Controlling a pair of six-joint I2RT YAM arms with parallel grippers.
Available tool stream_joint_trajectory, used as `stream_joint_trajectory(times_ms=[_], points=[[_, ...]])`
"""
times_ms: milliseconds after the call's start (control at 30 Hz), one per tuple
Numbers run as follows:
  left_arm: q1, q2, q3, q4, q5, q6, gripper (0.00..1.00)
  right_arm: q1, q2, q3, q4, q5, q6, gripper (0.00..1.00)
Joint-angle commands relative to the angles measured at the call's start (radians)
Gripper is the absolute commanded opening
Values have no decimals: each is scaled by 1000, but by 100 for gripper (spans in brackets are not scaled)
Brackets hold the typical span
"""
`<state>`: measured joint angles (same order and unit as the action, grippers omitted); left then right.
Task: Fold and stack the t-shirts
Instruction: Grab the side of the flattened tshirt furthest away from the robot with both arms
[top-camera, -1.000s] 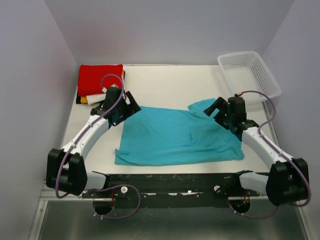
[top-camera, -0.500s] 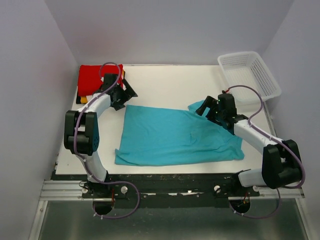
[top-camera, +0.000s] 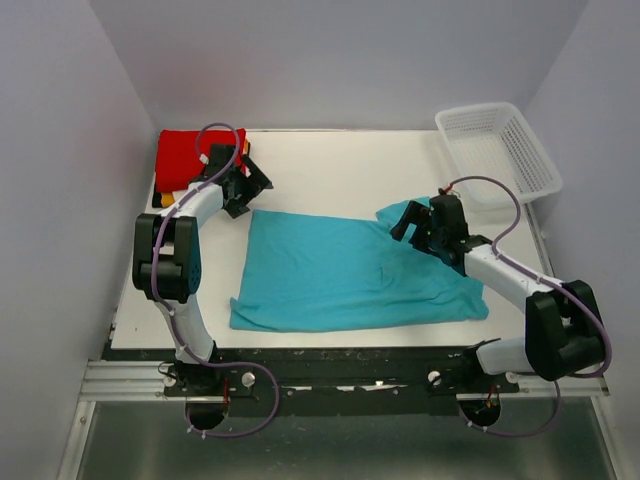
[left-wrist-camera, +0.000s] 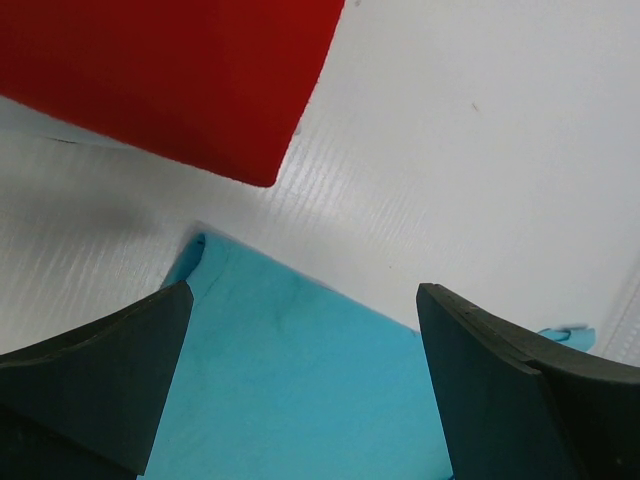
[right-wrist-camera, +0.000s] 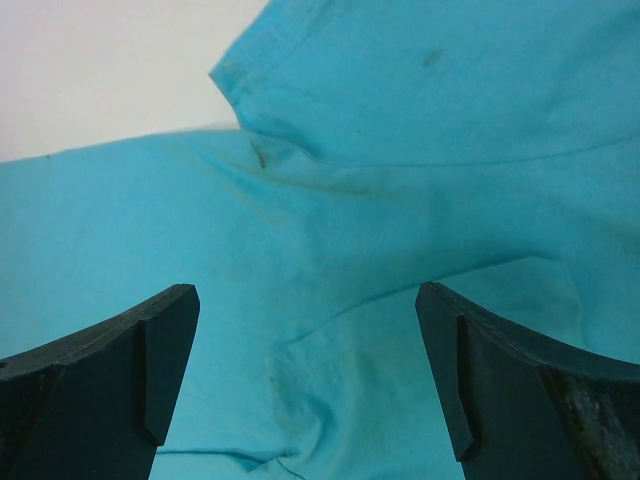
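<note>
A folded pile topped by a red cloth shirt (top-camera: 185, 158) sits at the white tabletop's (top-camera: 340, 165) far-left corner, while the plain turquoise-blue cloth t-shirt (top-camera: 350, 270) lies spread mid-table, apparently unfolded, with the left gripper (top-camera: 250, 193) and right gripper (top-camera: 408, 218) gaping empty at its far corners.

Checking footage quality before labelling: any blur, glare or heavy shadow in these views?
Top external: even light, sharp, no glare on the table. Left wrist: a grey shadow on the table beside the blue shirt; the left gripper is near-black. Right wrist: blue shirt nearly fills the frame, right gripper edges soft.
</note>
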<state>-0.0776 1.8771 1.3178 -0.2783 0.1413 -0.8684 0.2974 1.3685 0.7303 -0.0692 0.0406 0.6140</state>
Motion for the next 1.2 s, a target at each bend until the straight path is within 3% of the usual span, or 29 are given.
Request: stream_joint_trajectory(times_ms=[0,400,533,733,967,1167], points=[[8,-29,-43,33,7,-10,98,22,-11,-60,-65,123,26,100],[5,-36,-57,14,61,-55,99,-10,124,-61,-199,298,147,100],[0,-32,-63,16,80,-74,99,-55,136,-45,-236,299,126,100],[-20,-4,-29,-5,74,-83,99,-66,128,-34,-201,175,20,100],[-29,105,30,4,158,-106,99,-67,54,-24,-213,212,-29,100],[-42,147,83,-41,139,-94,99,-66,17,-32,-232,252,-38,100]])
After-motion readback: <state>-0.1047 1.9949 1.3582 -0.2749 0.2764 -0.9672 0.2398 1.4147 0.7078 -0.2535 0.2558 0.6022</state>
